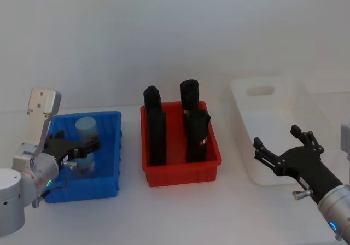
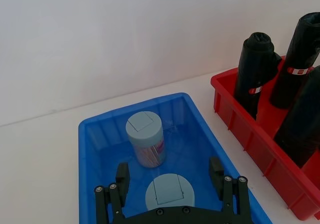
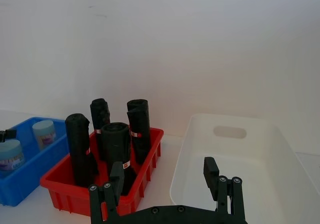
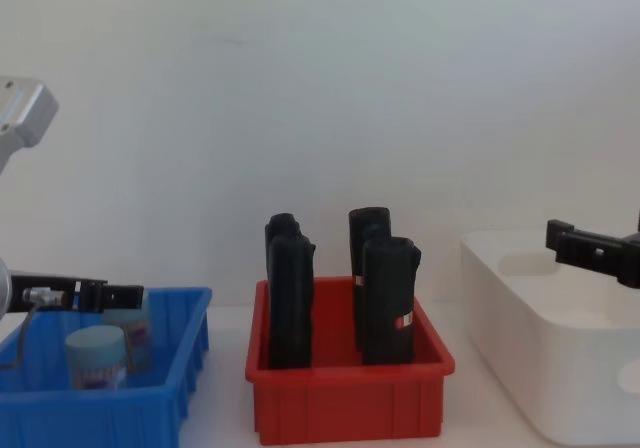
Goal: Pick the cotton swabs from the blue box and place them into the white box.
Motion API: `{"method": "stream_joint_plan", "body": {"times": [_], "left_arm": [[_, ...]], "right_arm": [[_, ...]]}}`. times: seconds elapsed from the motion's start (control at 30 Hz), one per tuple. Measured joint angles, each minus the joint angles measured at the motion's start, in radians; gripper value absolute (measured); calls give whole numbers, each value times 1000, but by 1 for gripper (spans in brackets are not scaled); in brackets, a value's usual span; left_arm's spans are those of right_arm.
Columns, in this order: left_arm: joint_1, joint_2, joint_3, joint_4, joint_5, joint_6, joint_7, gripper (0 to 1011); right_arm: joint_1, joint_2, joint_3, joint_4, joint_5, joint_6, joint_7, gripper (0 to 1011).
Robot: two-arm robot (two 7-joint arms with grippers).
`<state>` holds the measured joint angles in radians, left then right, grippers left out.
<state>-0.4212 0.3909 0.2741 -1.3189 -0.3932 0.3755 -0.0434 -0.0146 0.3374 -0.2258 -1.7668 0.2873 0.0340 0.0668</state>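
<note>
White tabletop (image 1: 180, 212): straddling clear blue-lidded cotton swab jar (image 2: 169, 196) in shallow blue plastic bin (image 1: 82, 190) with wide-open left gripper (image 2: 169, 170), probably needing to close next; idling spread right gripper (image 1: 276, 136) by white plastic tub (image 1: 284, 93).

A plain white tabletop (image 1: 180, 212) carries three containers set side by side in a row, each standing apart from its neighbour. The blue box (image 1: 82, 193) sits at the robot's left, a red bin (image 1: 180, 175) stands in the middle, and the white box (image 1: 240, 119), the largest of the three, rests at the right. Strips of bare tabletop show between them and along their near side.
</note>
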Motion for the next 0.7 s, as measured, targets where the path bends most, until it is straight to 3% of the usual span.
{"method": "stream_joint_plan", "body": {"times": [0.7], "left_arm": [[-19, -11, -4, 71, -23, 11, -74, 1004]], "right_arm": [[0, 0, 0, 0, 0, 0, 0, 1002]]}}
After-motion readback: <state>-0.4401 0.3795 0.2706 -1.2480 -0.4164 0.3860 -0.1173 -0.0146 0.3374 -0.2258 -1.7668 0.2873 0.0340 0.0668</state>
